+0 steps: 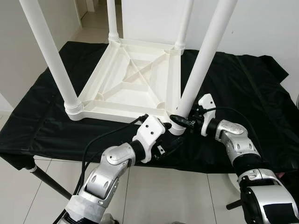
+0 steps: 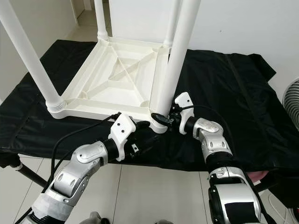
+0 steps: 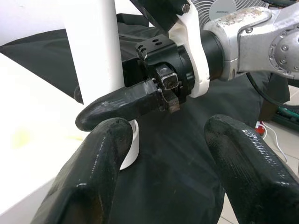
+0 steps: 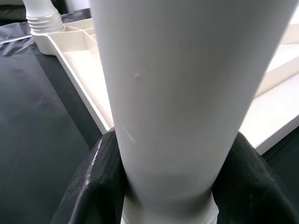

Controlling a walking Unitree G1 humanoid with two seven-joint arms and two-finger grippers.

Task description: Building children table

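Right tool (image 1: 180,120): fingers pinched around the near-right table leg (image 1: 202,70), low down just above its socket collar. Right wrist view confirms it, one black finger (image 4: 96,186) on each side of the white tube, both touching. Right forearm comes in from about 4 o'clock, elbow bent, wrist roughly level with the worktop (image 1: 261,107) surface.

Left tool (image 3: 166,172): fingers spread wide, holding nothing. In the left wrist view one finger (image 3: 88,177) sits just beside the leg's base collar, the other is out over the black cloth (image 1: 42,121); cannot tell if the near one actually touches the collar. It points at the right tool from close range, the two nearly meeting at the same corner. Left forearm rises from about 7 o'clock, wrist angled up toward the corner of the tabletop.

Children's table (image 1: 133,86): white plastic, lying upside down on the cloth-covered worktop, ribbed underside with an X brace facing up. Four white legs stand up from the corner sockets: near-left leg (image 1: 49,51) at 9 o'clock, two far legs at 12 to 1 o'clock, the gripped one at the near-right corner. Near edge of the tabletop sits close to the worktop's front edge.

A fan (image 2: 290,100) is at the 3 o'clock edge, on the floor side.
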